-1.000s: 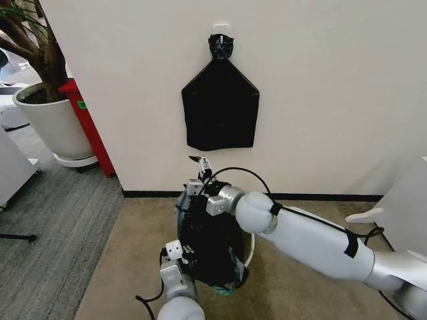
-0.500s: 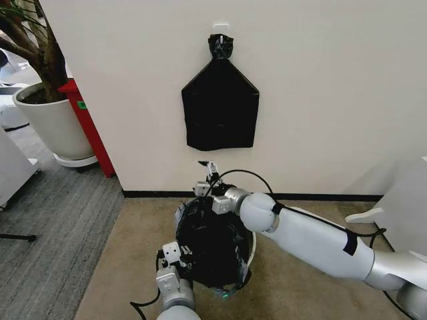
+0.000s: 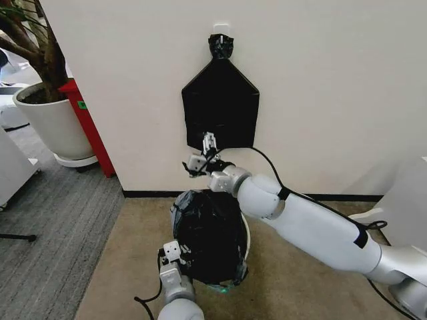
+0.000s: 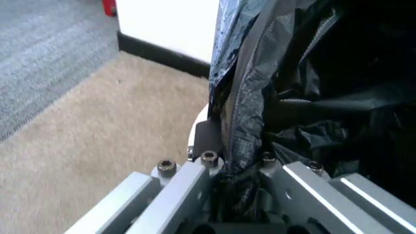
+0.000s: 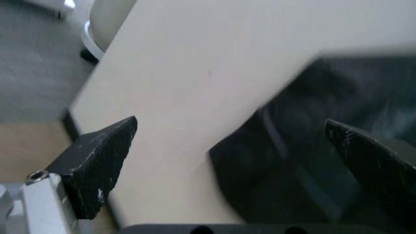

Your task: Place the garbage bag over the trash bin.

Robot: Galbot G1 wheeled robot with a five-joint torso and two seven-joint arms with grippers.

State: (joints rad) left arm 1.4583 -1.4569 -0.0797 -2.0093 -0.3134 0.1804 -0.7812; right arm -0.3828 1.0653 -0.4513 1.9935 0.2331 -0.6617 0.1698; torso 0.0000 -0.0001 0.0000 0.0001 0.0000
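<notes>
The glossy black garbage bag [image 3: 208, 233] billows over the trash bin, of which a sliver of cream rim [image 3: 246, 240] shows at the bag's right side. At the bag's near edge my left gripper [image 3: 177, 257] is shut on a fold of the plastic; the left wrist view shows the crinkled film [image 4: 244, 122] clamped between the fingers [image 4: 195, 180]. My right gripper [image 3: 203, 155] hangs above the bag's far side, close to the wall and clear of the bag. It is open, and its dark fingertips [image 5: 97, 163] stand wide apart with nothing between them.
A flat black bundle [image 3: 220, 107] hangs from a wall hook just above and behind the right gripper. A large white plant pot [image 3: 53, 123] and a red panel [image 3: 87, 127] stand at the left. A white object [image 3: 400, 207] is at the right. Beige carpet surrounds the bin.
My right gripper has left the bag's far rim and risen toward the wall. The bag has settled lower and wider over the bin. The left gripper keeps its hold.
</notes>
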